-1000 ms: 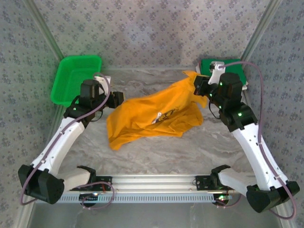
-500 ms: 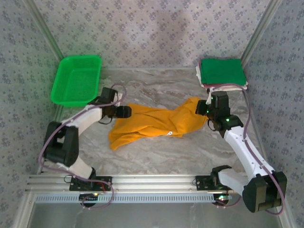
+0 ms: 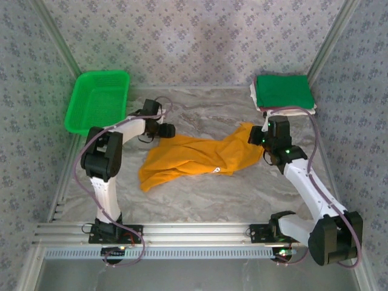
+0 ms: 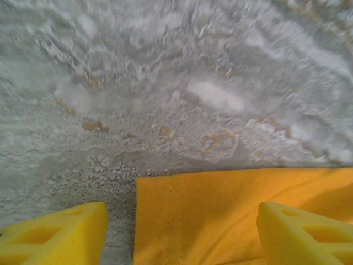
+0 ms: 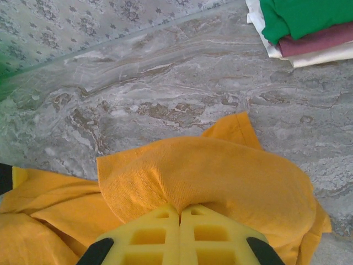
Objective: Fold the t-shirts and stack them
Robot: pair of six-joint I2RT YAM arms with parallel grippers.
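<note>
Looks like the spread-it-flat step, pre-fold. Can see the orange-yellow t-shirt [image 3: 200,156] lying crumpled and long across the mid of the marble table [image 3: 200,200], w/ one end bunched up on the rt. Pinching that rt end w/ the right gripper [image 5: 179,234], clamped shut on a thin bit of cloth. Sitting low at the shirt's far-left edge w/ the left gripper [image 4: 182,237], opened wide, holding nothing, w/ a stitched hem lying flat on the table betw. the two yellow fingers [image 4: 55,232]. Guess: lining up for a grab on that hem. Next, prob. need to drop a bit, get one finger each side of the hem, then close on just the edge, not a big wad. After that, prob. pull both ends apart to get the shirt flat. Could go wrong by closing too soon and missing the edge, or by tugging too hard and dragging the lot. Also can see the folded pile [image 3: 284,91] at the back rt corner, green on top, maroon and white under, well apart from the orange one; not time to add this shirt till folded. Also a green mesh basket [image 3: 97,102] at back left, prob. not part of the job.
</note>
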